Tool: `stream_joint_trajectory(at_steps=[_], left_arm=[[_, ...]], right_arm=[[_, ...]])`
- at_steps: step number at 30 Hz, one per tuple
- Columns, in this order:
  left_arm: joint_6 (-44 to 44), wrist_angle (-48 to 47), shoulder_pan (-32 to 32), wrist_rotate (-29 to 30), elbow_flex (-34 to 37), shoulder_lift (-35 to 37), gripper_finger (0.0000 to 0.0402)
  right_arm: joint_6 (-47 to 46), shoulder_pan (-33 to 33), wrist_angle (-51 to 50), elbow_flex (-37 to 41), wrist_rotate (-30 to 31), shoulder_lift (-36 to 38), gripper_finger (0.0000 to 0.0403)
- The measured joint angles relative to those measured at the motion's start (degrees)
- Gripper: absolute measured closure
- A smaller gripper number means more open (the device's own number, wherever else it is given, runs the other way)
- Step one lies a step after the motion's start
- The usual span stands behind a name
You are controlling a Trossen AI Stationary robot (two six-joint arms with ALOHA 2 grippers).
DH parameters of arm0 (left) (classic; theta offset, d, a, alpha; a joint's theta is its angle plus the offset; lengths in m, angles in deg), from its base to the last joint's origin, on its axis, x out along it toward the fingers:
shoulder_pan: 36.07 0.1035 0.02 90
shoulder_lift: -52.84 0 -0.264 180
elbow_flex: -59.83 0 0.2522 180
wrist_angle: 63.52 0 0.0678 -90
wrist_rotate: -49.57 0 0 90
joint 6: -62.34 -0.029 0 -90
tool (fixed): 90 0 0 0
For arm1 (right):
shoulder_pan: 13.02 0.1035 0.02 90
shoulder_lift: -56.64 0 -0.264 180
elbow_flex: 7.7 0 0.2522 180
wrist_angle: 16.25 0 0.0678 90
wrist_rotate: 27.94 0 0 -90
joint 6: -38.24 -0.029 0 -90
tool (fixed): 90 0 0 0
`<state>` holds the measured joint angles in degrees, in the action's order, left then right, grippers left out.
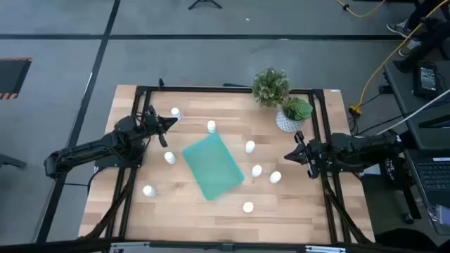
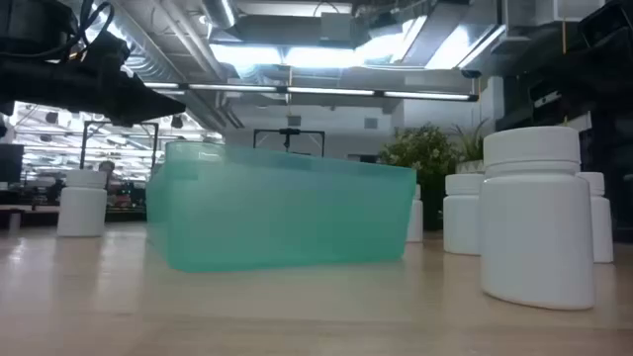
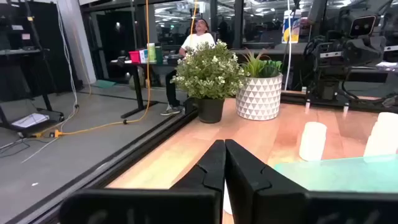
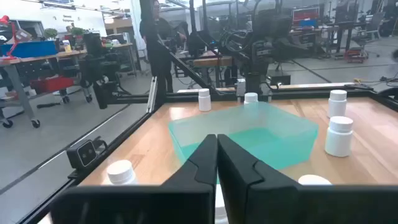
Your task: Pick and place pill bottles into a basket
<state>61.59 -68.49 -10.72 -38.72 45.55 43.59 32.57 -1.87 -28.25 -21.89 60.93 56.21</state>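
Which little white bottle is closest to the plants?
The small white round-capped pill bottle just right of the teal plastic basket's far corner; every other bottle sits farther from the white patterned pot.

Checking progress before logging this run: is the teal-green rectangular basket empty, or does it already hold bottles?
Empty. The high view shows the teal-green rectangular basket with a bare floor, and the small white pill bottles stand around it on the wooden table.
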Motion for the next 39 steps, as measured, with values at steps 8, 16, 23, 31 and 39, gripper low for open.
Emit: stream_joint_trajectory(at_steps=[8, 16, 23, 31, 39], left_arm=[[0.0, 0.0, 0.0, 0.0, 0.02, 0.02, 0.0397], [0.0, 0.0, -0.01, 0.0, 0.02, 0.0, 0.0398], [0.0, 0.0, -0.02, -0.02, 0.0, 0.0, 0.0398], [0.0, 0.0, -0.01, -0.01, 0.02, 0.02, 0.0397], [0.0, 0.0, -0.02, -0.02, 0.02, 0.0, 0.0398]], right_arm=[[-0.06, 0.0, 0.02, 0.0, 0.0, 0.0, 0.0387], [0.02, 0.0, 0.0, 0.0, 0.0, 0.0, 0.0387], [-0.01, 0.0, 0.02, 0.02, -0.02, 0.0, 0.0387], [-0.06, 0.0, 0.0, 0.0, -0.01, 0.0, 0.0387], [0.0, 0.0, 0.01, 0.0, -0.01, 0.0, 0.0387]])
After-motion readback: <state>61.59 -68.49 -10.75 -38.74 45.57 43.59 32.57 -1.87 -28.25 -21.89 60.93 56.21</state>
